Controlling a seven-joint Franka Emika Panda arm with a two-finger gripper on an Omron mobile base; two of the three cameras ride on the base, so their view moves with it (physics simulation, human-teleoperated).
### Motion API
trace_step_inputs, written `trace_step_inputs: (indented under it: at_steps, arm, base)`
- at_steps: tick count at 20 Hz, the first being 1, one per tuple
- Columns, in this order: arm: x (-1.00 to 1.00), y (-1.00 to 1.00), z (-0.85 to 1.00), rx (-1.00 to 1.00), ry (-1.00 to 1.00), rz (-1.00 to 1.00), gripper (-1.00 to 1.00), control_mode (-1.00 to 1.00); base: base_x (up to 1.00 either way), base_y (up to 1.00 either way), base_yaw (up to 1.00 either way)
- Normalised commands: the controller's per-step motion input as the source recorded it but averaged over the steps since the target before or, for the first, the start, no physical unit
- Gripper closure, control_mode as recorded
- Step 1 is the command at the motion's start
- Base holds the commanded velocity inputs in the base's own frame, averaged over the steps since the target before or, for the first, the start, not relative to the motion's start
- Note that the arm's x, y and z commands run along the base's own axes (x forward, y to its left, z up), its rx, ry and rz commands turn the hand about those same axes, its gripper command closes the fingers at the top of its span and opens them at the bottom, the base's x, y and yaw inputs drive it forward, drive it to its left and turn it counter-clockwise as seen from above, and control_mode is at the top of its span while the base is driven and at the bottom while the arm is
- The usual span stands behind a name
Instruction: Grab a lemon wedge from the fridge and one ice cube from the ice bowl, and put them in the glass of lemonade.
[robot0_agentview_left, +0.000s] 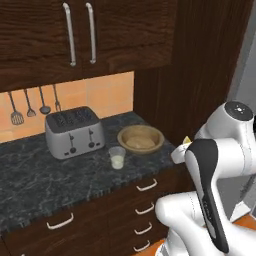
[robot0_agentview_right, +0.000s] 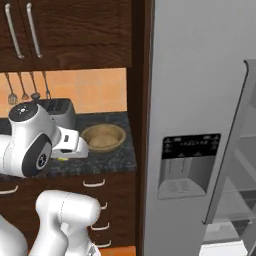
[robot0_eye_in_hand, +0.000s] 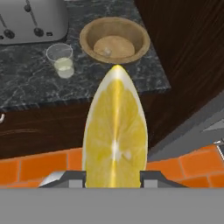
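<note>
Between the two small dark finger tips of the gripper (robot0_eye_in_hand: 114, 177), a bright yellow lemon wedge (robot0_eye_in_hand: 115, 133) is pinched, its cut flesh face turned toward the hand camera and its pointed tip directed at the counter beyond. From the left base view, a small yellow tip of the wedge (robot0_agentview_left: 186, 140) is seen just past the white wrist, out beyond the near right corner of the dark marbled stone counter (robot0_agentview_left: 45, 177). On that counter, a wide, shallow, round tan wooden ice bowl (robot0_agentview_left: 140, 138) is placed at the far right, close to the tall dark wood panel (robot0_agentview_left: 195, 65). A small clear tumbler of pale yellow lemonade (robot0_agentview_left: 117, 157) is set nearer and to the left of the bowl, apart from it. A grey metal four-slot toaster (robot0_agentview_left: 74, 131) is positioned farther left, behind the glass. A small clear piece of ice is seen on the flat tan floor of the bowl. Metal utensils (robot0_agentview_left: 30, 106) are hung on the orange tiled wall above the toaster, and dark wood cabinet doors with long silver handles (robot0_agentview_left: 80, 34) are mounted above them. To the right of the panel, the tall grey fridge (robot0_agentview_right: 200, 90) with a black-panelled dispenser (robot0_agentview_right: 187, 165) in its left door is seen in the right base view, its right door (robot0_agentview_right: 235, 150) swung open.
</note>
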Motion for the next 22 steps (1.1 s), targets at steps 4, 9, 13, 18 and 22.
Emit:
trace_step_inputs:
  at_steps: [4,9,13,18,22]
  arm:
    - [0.00,0.00,0.00,0.00,0.00,0.00,1.00,1.00]
    - [0.00,0.00,0.00,0.00,0.00,0.00,1.00,1.00]
    - [0.32,0.38,-0.16,0.00,-0.01,-0.04,1.00,-1.00]
    - [0.22,0.57,-0.20,-0.07,0.00,0.01,1.00,-1.00]
    - [0.10,0.58,-0.30,-0.13,0.04,0.06,1.00,-1.00]
  base:
    - [0.99,0.51,-0.27]
    - [0.93,0.41,-0.20]
    - [0.17,0.13,-0.03]
    - [0.00,0.00,0.00]
    - [0.00,0.00,0.00]
